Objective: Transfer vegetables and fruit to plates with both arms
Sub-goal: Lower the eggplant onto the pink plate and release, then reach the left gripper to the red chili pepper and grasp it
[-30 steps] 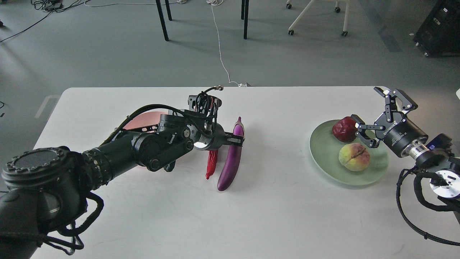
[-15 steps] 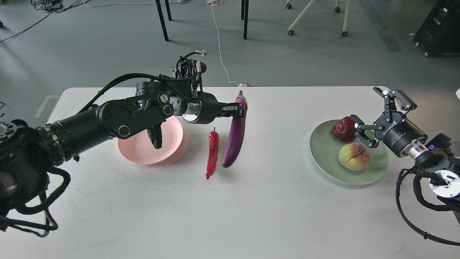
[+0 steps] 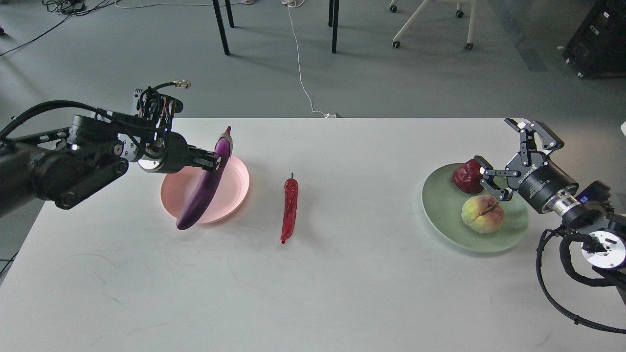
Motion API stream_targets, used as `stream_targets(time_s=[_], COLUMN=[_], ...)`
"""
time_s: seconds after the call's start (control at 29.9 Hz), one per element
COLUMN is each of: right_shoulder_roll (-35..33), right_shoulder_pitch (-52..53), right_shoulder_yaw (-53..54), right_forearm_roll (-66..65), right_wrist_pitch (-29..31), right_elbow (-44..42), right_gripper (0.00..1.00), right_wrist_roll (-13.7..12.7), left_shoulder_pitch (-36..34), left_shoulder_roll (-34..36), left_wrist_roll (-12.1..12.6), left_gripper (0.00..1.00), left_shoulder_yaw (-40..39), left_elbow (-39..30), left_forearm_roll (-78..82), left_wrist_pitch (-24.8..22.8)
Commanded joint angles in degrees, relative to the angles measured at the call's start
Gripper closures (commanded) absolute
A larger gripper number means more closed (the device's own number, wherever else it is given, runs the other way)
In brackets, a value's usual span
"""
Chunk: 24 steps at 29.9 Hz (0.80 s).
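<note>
— What's behind the white table (image 3: 313, 283) on my feed?

— Grey floor (image 3: 146, 73), black table legs (image 3: 221, 27), a white cable (image 3: 299, 63) trailing to the table edge, a white wheeled chair (image 3: 430, 22), dark equipment (image 3: 599, 36) far right.

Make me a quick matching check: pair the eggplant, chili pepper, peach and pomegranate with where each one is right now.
Things:
1. eggplant
2. chili pepper
3. peach
4. pomegranate

Places:
A. on the green plate, far side, beside the open right end effector
B. lying on the bare table between the plates
C. held by the left end effector over the pink plate
D. on the green plate, near side

Pairs: 1-C, 2-B, 3-D, 4-A
</note>
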Motion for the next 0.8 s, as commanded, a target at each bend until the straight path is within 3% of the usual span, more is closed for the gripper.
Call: stream_targets(time_s=[0.0, 0.03, 0.17, 0.43, 0.53, 0.63, 0.77], right_shoulder_roll=[-0.3, -0.3, -0.4, -0.5, -0.5, -0.4, -0.5], right_shoulder_pitch=[0.0, 0.0, 0.0, 0.0, 0.0, 0.0, -0.1], right_shoulder_yaw=[0.0, 0.0, 0.0, 0.0, 0.0, 0.0, 0.0], right_forearm_roll=[0.0, 0.0, 0.0, 0.0, 0.0, 0.0, -0.2], right_wrist_pitch=[0.0, 0.0, 0.0, 0.0, 0.0, 0.0, 0.0], right_elbow=[0.3, 0.4, 0.3, 0.3, 0.3, 0.3, 0.2], right_gripper=[0.03, 0.03, 0.03, 0.03, 0.03, 0.03, 0.03], right_wrist_roll=[0.0, 0.0, 0.0, 0.0, 0.0, 0.0, 0.0], left_shoulder_pitch=[0.6, 0.6, 0.3, -3.2, -4.9, -5.0, -4.4], left_shoulder_roll=[0.3, 0.3, 0.4, 0.3, 0.3, -0.6, -5.7], left_wrist_roll=[-0.1, -0.2, -1.6, -3.9, -3.7, -2.5, 4.3], left_gripper=[0.39, 0.26, 0.14, 0.06, 0.05, 0.05, 0.05], left_shoulder_yaw=[0.0, 0.0, 0.0, -0.8, -1.0, -1.2, -2.1], left_elbow=[0.1, 0.1, 0.1, -1.0, -6.2, -11.5, -15.0], left_forearm_roll=[0.1, 0.1, 0.2, -0.3, -0.6, -0.8, -2.0], left_wrist_pitch=[0.0, 0.0, 0.0, 0.0, 0.0, 0.0, 0.1])
